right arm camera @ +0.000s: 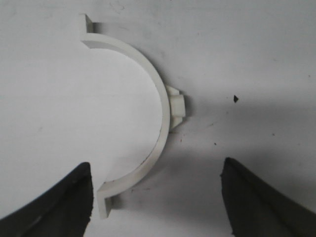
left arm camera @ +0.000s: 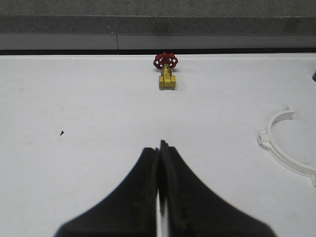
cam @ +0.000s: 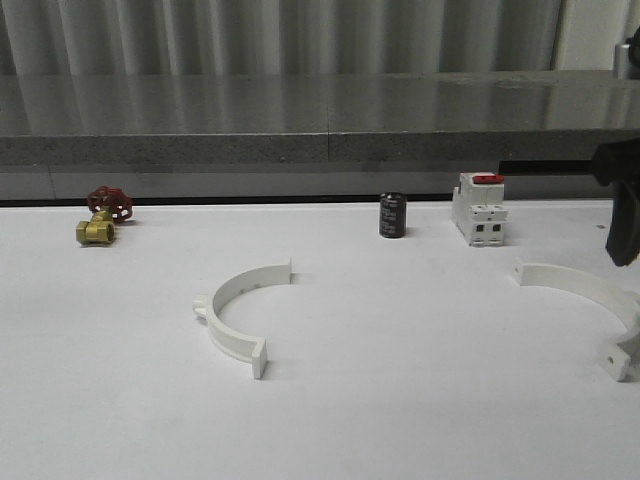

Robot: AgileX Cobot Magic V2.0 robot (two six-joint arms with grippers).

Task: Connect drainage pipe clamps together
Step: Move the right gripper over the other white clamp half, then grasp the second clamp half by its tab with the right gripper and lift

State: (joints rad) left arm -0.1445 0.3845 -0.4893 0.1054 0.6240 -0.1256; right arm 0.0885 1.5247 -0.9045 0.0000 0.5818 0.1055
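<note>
Two white half-ring drainage pipe clamps lie apart on the white table. One clamp [cam: 240, 310] rests left of centre, its open side facing right; it also shows at the edge of the left wrist view [left arm camera: 284, 148]. The other clamp [cam: 590, 295] lies at the far right, under my right gripper [cam: 623, 235]. In the right wrist view this clamp [right arm camera: 153, 94] lies flat, and my right gripper [right arm camera: 157, 165] hangs open above it, one tabbed end near the left finger [right arm camera: 59, 202]. My left gripper [left arm camera: 160, 145] is shut with nothing in it, over bare table.
A brass valve with a red handwheel [cam: 100, 215] sits at the back left. A black cylinder [cam: 392, 215] and a white switch with a red top [cam: 478, 208] stand at the back right. A grey ledge [cam: 320, 130] runs behind the table.
</note>
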